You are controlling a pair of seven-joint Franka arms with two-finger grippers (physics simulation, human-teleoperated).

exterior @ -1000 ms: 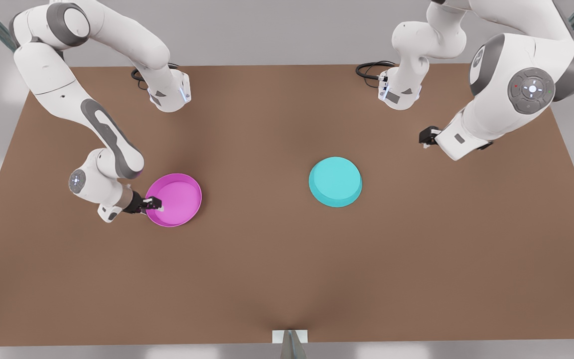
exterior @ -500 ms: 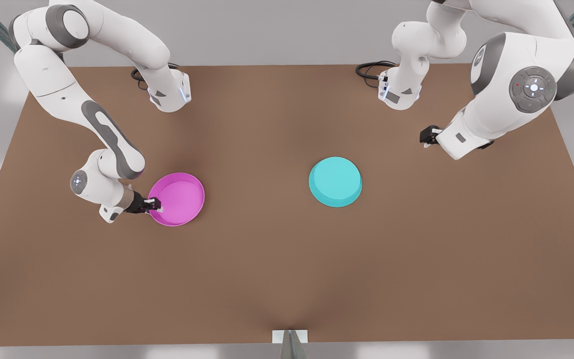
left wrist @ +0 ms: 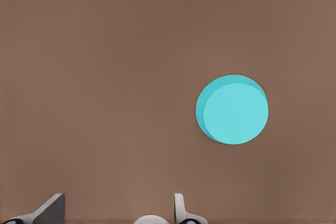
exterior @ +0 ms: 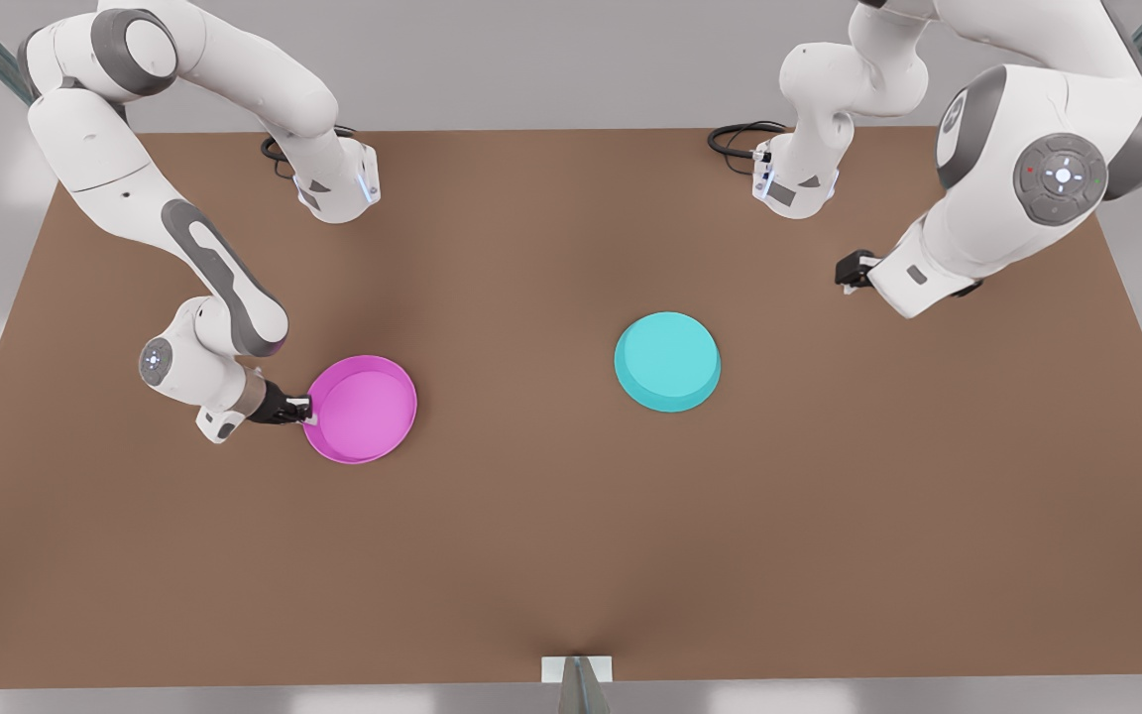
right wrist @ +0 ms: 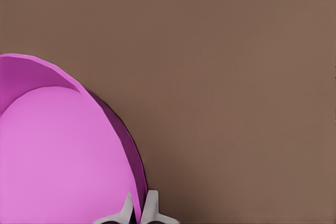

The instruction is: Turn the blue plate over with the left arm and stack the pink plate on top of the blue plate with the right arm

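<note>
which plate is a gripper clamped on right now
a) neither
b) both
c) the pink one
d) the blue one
c: the right gripper pinches the rim of the pink plate, one finger on each side of the wall in the right wrist view, while the left gripper hangs open, away from the blue plate.

I see the blue plate (exterior: 667, 361) lying upside down on the brown table (exterior: 571, 555), flat bottom up, toward the front view's right. The pink plate (exterior: 361, 409) is round with a paler inside, open side up, well apart from it on the front view's left. My right gripper (exterior: 299, 408) pinches its rim.
</note>
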